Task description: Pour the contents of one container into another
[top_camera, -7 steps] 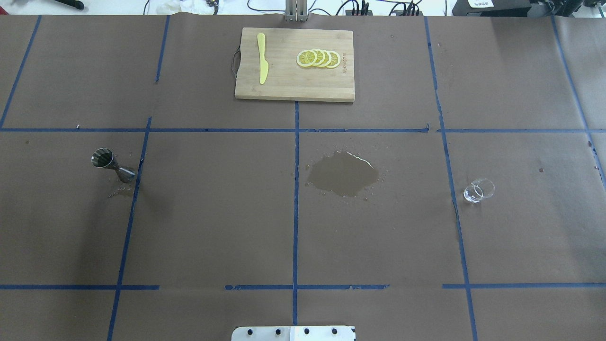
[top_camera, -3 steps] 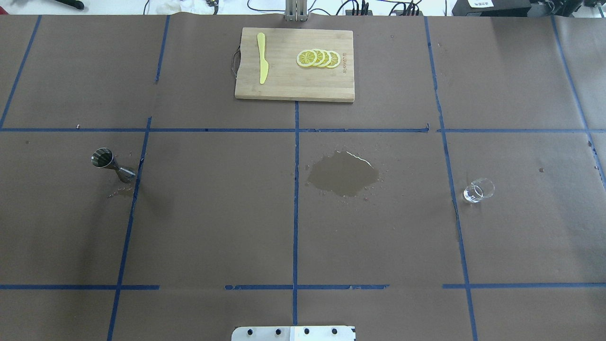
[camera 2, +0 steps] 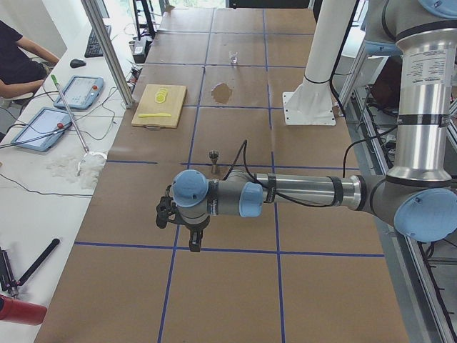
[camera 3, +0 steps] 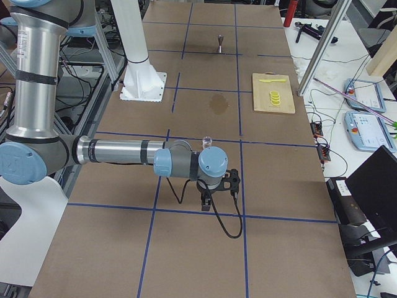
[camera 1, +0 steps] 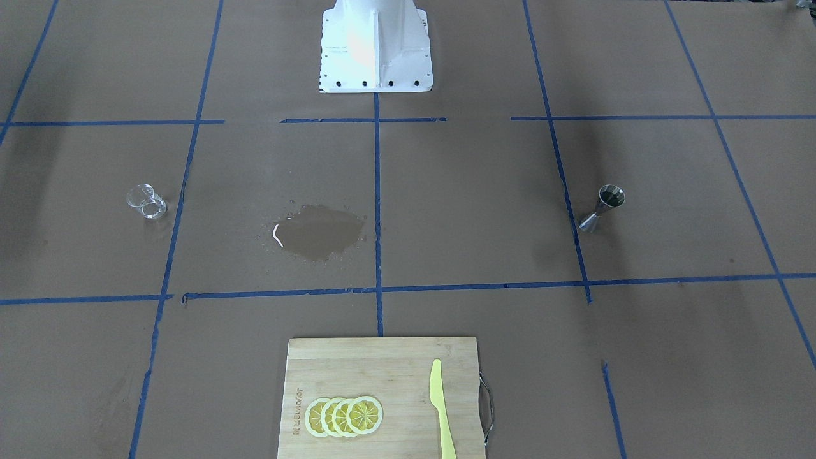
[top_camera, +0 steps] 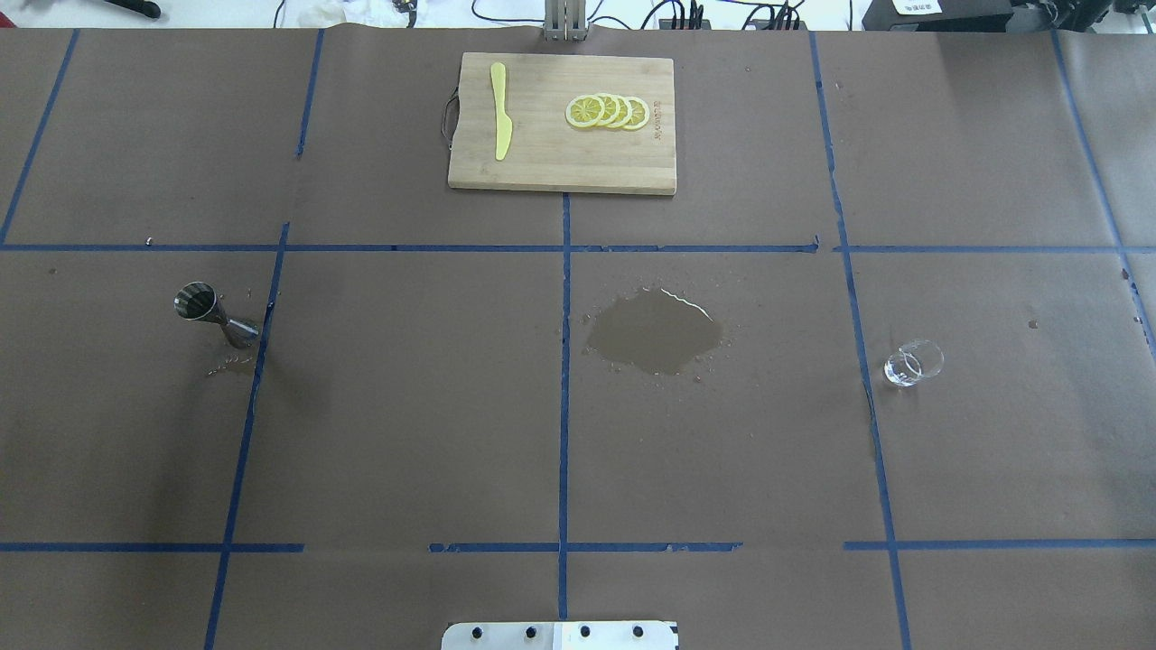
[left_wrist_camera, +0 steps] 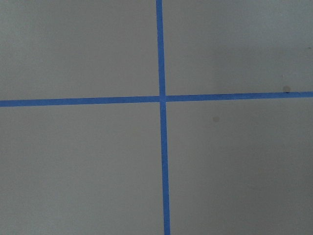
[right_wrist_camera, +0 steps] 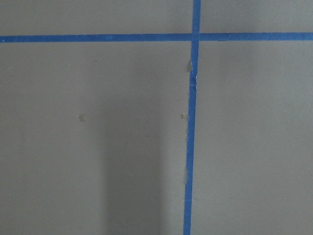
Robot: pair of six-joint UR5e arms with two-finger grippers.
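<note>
- Though both grippers show in the side views, these are too far off to judge by, so I cannot tell whether the left gripper or the right gripper is parted or closed
- Each points down over bare paper toward its own end of the table, and neither holds anything that can be seen
- The cup stands upright on the robot's right, just beside a tape line, apart from the right gripper
- The jigger stands upright on the robot's left, with small wet marks at its foot
- A puddle lies between cup and jigger, near the table's middle
- A board at the far edge carries a yellow knife and overlapping lemon slices
- Both wrist views show only paper and crossing tape
</note>
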